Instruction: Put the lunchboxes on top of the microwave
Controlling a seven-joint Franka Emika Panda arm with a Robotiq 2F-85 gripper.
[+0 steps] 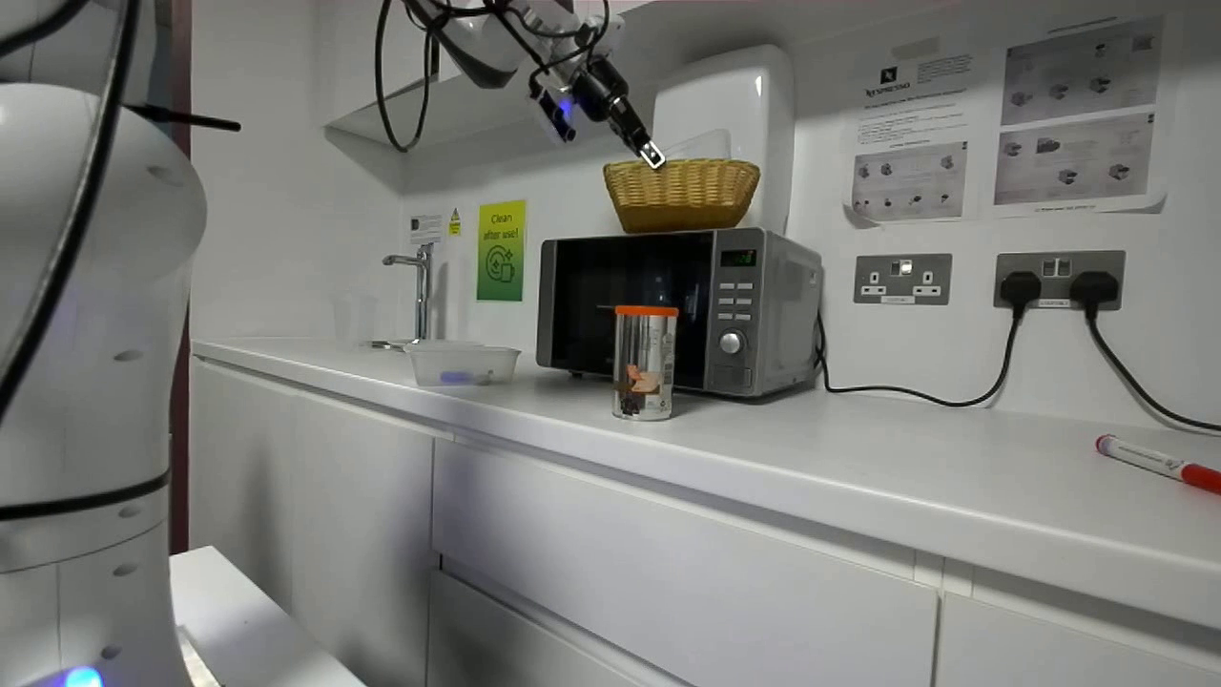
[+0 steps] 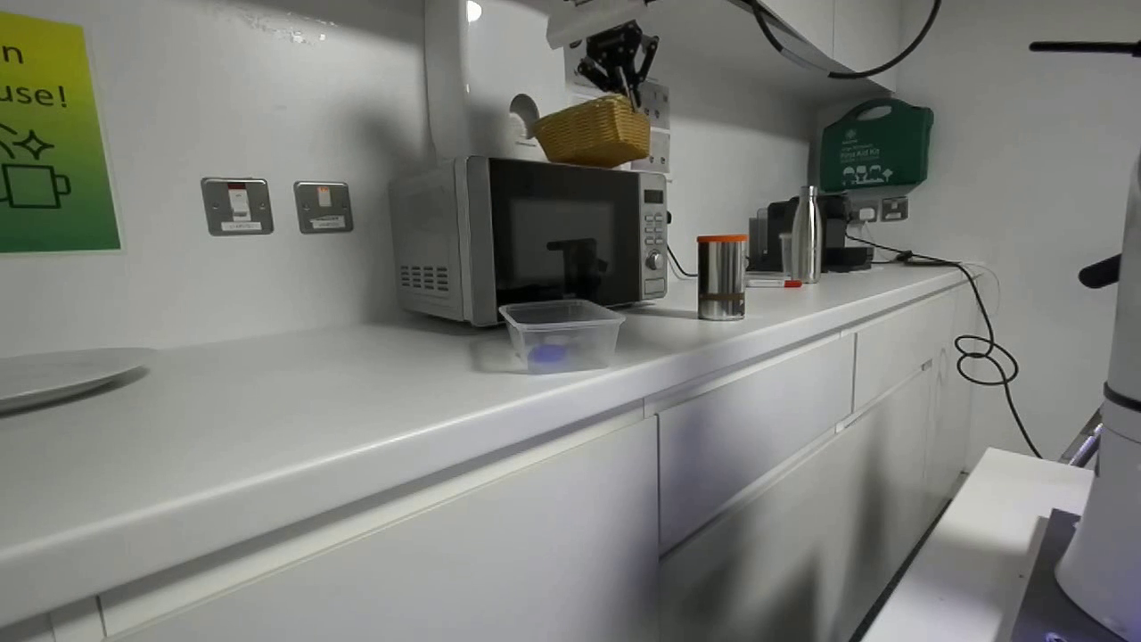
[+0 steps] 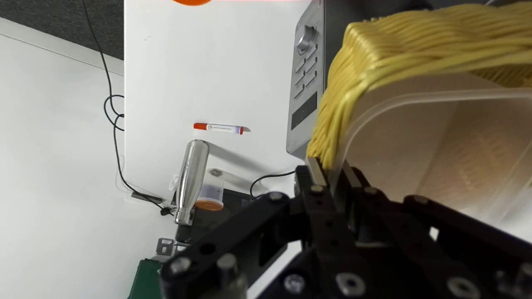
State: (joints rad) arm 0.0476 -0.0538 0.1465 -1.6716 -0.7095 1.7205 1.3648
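The silver-grey microwave (image 1: 782,305) stands on the counter against the wall, also in an exterior view (image 2: 437,241). The tan-yellow basket (image 1: 682,196) is at the microwave's top, also in an exterior view (image 2: 593,134) and the wrist view (image 3: 386,41); I cannot tell whether it rests there. A translucent container (image 3: 415,137) sits inside it. My gripper (image 3: 331,164) is shut on the basket's rim, with the container's wall between the fingers too; it also shows in both exterior views (image 1: 651,153) (image 2: 631,94). Another pale translucent container (image 2: 566,339) with something blue stands on the counter (image 1: 463,364).
An orange-lidded can (image 1: 645,367) stands before the microwave. A white wall appliance (image 1: 771,114) is behind the basket. A tap (image 1: 423,291), a plate (image 2: 71,370), a red marker (image 3: 218,128) and a metal bottle (image 2: 808,236) are along the counter.
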